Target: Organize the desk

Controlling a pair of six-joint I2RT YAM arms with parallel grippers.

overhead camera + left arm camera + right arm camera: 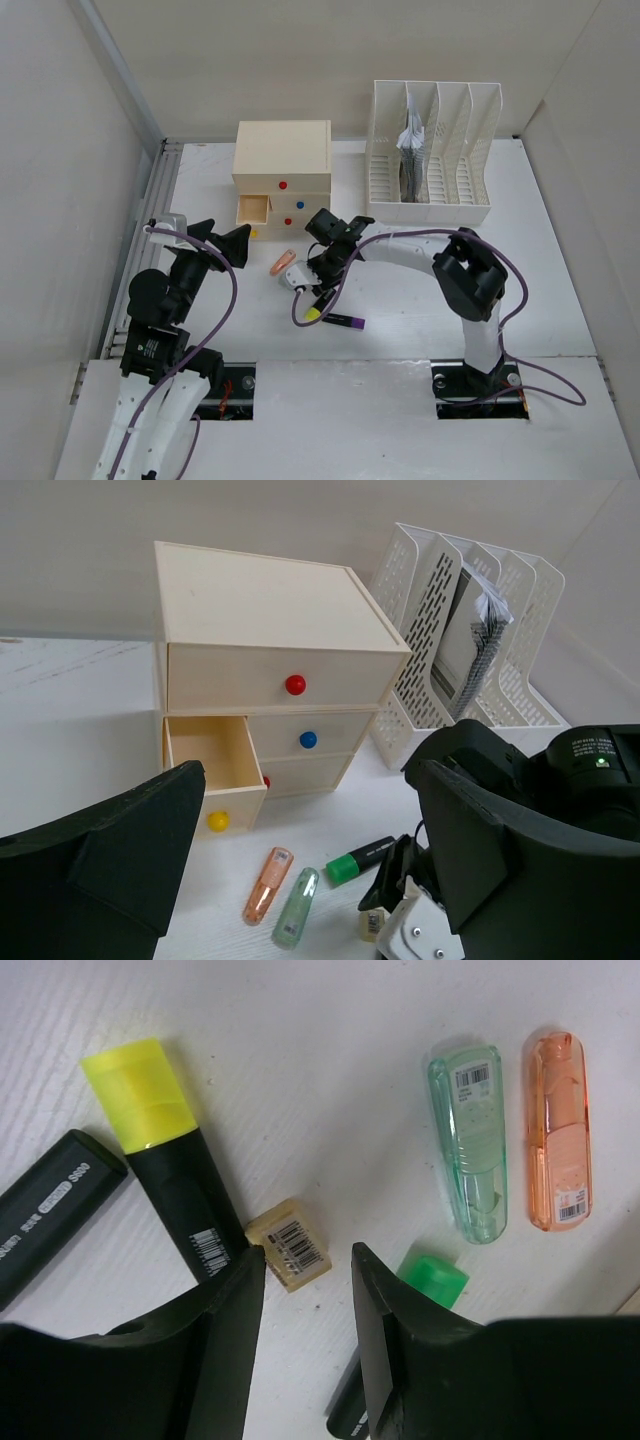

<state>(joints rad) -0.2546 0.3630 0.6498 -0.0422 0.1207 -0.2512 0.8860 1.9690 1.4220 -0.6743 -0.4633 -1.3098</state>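
1. the white table (560,300) spreads under both arms, with a grey rail along its left edge and two dark cutouts at the near side where the arm bases sit
2. a cream drawer box (260,605) stands at the back of the table; it has a red knob on top, a blue one below, and its lower-left drawer (215,755) with the yellow knob is pulled out
3. a white slotted file rack (440,150) stands just right of the box; papers stand upright in one slot
4. the left gripper (310,820) hangs near the front of the open drawer; its jaws are spread wide with nothing between them
5. the right gripper (305,1280) points down over the loose things at mid-table; its jaws are partly apart and hold nothing
6. a small tan block (288,1257) with a barcode lies just ahead of that gap
7. a yellow-capped highlighter (165,1150) lies left of the block, beside a dark marker (50,1210); a green-capped highlighter (432,1275) shows by the right finger
8. a green translucent case (470,1140) and an orange case (558,1130) lie side by side, close but apart
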